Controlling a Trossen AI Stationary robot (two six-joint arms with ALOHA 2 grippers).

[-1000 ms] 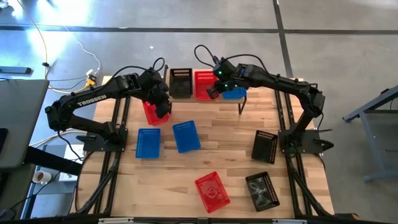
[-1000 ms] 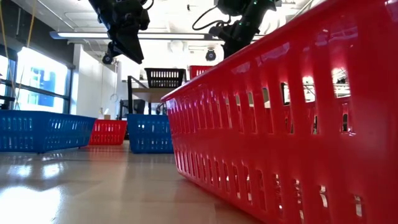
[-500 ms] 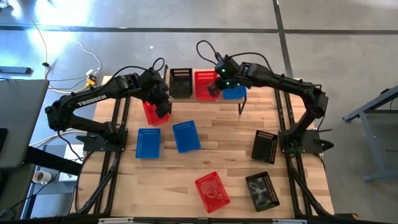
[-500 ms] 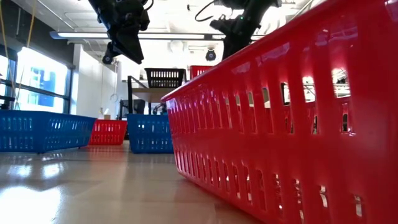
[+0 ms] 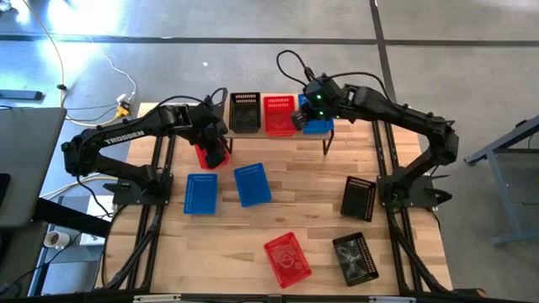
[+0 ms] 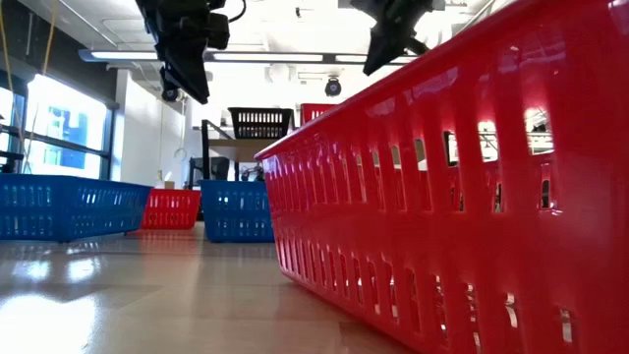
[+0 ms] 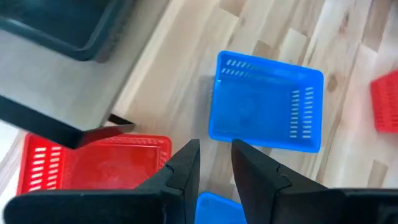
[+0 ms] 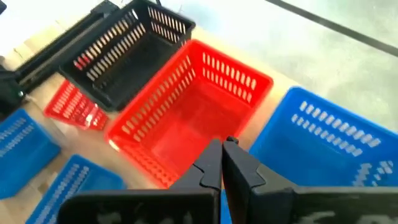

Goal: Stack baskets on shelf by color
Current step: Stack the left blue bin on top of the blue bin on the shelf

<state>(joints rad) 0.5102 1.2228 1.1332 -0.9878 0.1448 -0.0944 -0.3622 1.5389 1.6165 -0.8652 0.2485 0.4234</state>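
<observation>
Right pincer (image 5: 301, 120), clenched and empty, has drifted rightward from the red basket (image 5: 277, 114) toward the shelf's blue basket (image 5: 318, 126)

The shelf (image 5: 330, 135) carries black, red and blue baskets; the wooden table (image 5: 312, 189) holds six more.

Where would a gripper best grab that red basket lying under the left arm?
Probably from straight above, pinching one wall of the red basket. It sits upright and open-topped on the table, so its thin mesh rim faces up. The left gripper hovers right over it, fingers slightly apart.
</observation>
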